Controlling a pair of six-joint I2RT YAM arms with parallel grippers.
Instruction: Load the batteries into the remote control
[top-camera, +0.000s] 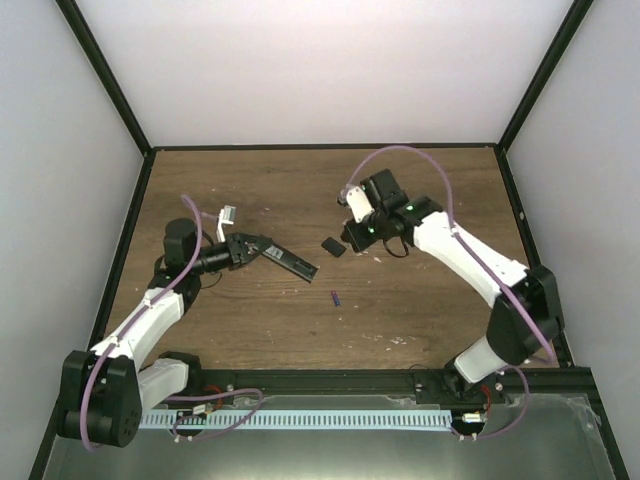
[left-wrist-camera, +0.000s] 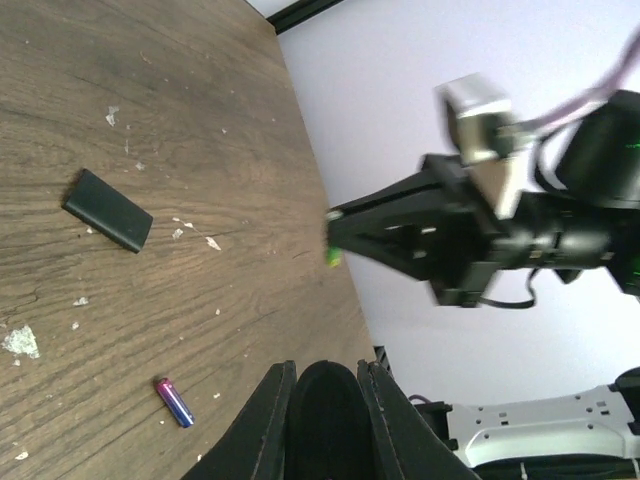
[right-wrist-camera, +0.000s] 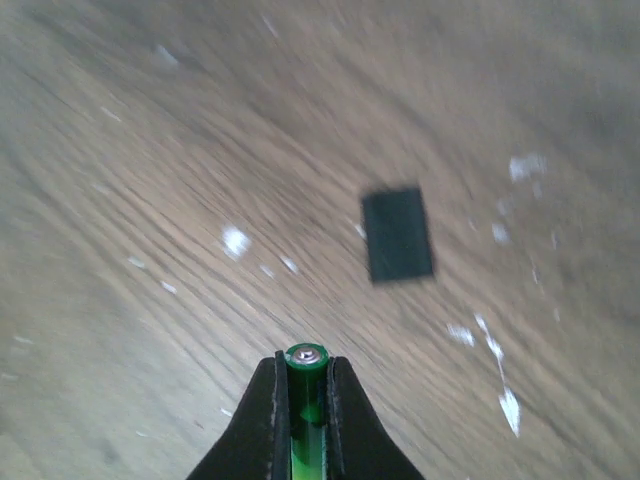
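Note:
My left gripper (top-camera: 252, 248) is shut on one end of the slim black remote control (top-camera: 292, 262), which sticks out to the right over the table. In the left wrist view the remote (left-wrist-camera: 325, 420) fills the gap between the fingers (left-wrist-camera: 262, 420). My right gripper (right-wrist-camera: 306, 360) is shut on the green battery (right-wrist-camera: 307, 400), metal tip pointing forward, held above the wood. From the left wrist view that green battery (left-wrist-camera: 333, 257) shows at the right gripper's tip. The purple-blue battery (top-camera: 335, 298) lies loose on the table, also seen in the left wrist view (left-wrist-camera: 174, 402).
A small flat black rectangular piece (top-camera: 333, 246) lies on the table between the two grippers, in view of both wrists (left-wrist-camera: 108, 210) (right-wrist-camera: 397, 235). White specks of debris (right-wrist-camera: 236, 240) are scattered over the wood. Black frame rails (top-camera: 320, 147) border the table.

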